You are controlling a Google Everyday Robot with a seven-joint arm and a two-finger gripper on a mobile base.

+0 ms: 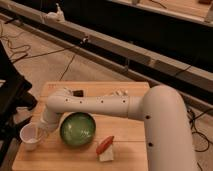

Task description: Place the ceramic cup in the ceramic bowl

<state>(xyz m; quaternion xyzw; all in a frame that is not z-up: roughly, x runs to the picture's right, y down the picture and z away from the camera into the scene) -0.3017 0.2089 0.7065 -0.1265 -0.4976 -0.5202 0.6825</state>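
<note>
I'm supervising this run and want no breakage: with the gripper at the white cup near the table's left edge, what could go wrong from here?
1. The ceramic cup stands close to the table edge; a slipping gripper, shut at its rim, could knock it off.
2. The ceramic bowl lies right beside it, so a low carry could clip the bowl's dark rim.
3. A hard release could chip both.

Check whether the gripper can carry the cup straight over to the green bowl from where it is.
Probably yes. The gripper is shut on the ceramic cup at the table's left edge, and the ceramic bowl sits right beside it with nothing between them.
</note>
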